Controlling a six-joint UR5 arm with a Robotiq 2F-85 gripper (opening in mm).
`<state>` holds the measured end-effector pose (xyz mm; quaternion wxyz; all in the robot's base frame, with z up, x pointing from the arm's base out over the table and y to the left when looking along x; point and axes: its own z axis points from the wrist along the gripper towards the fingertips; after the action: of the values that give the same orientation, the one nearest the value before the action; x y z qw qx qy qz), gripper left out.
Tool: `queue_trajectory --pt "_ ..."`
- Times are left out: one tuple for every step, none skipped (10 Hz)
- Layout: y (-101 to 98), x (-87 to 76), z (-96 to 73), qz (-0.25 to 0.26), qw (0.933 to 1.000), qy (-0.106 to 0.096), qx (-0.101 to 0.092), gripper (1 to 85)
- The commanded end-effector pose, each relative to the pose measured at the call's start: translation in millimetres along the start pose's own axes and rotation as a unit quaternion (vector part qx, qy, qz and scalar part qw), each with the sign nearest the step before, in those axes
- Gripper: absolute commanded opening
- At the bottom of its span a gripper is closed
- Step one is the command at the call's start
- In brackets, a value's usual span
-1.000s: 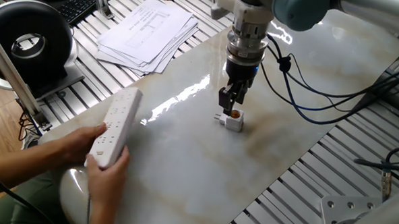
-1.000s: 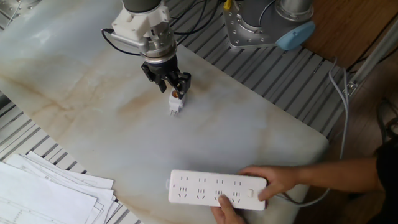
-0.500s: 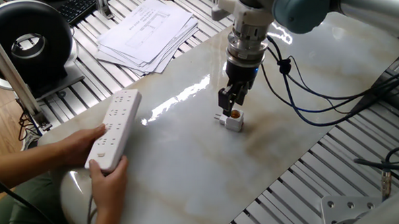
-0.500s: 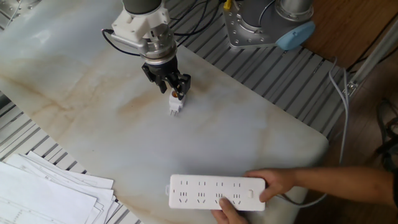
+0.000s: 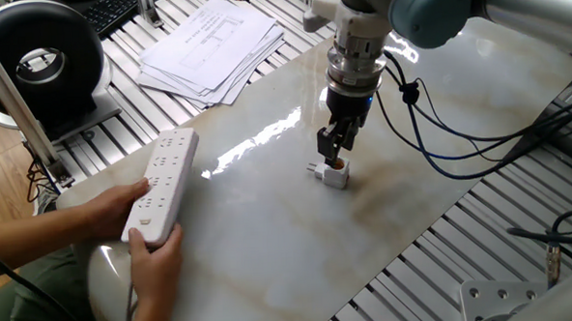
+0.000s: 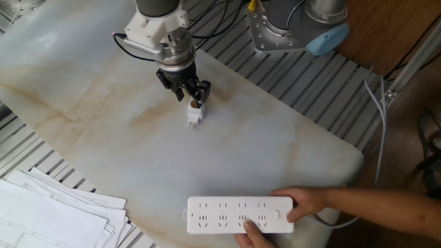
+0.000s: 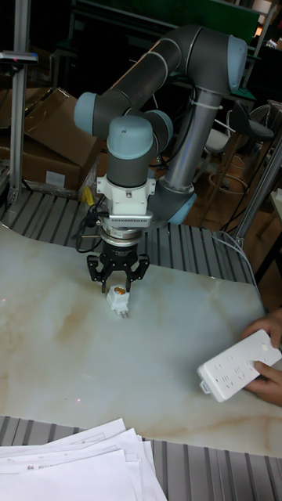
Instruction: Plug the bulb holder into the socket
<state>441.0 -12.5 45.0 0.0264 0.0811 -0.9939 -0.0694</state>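
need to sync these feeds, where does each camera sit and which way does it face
One fixed view: high at the person's side, facing the arm; end effector over the bulb holder.
The other fixed view: high beside the robot base, facing the hand-held power strip.
Tall fixed view: raised, across the table, facing the whole arm.
All share holder, strip and paper stack.

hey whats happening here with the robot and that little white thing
The robot's hand is down at the bulb holder, which lies on the marble table; its fingers sit around the holder's top end. Whether they are clamped yet is unclear. A person's hands hold the socket at the table's edge, well apart from the holder. Nothing is plugged in yet.
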Motion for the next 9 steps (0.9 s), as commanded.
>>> queue_trajectory --pt "9.9 18.9 -1.2 0.017 0.9998 0.004 -0.009 55.3" --pt "9.4 26.1 1.2 0.023 0.9997 0.004 -0.003 55.0" --pt "8.0 28.1 6.2 0.022 0.9997 -0.002 -0.004 55.0" --pt "4.7 29.9 10.2 0.021 0.9998 -0.006 0.000 55.0" --pt "4.9 28.9 12.1 0.022 0.9997 -0.008 0.000 55.3" --pt "9.8 26.5 15.3 0.030 0.9995 -0.011 -0.002 55.3" --pt "11.8 23.8 19.5 0.035 0.9992 -0.015 0.006 55.3" --pt "11.7 21.6 21.3 0.037 0.9990 -0.020 0.013 55.3" --pt "10.3 18.3 21.6 0.031 0.9990 -0.026 0.018 55.3"
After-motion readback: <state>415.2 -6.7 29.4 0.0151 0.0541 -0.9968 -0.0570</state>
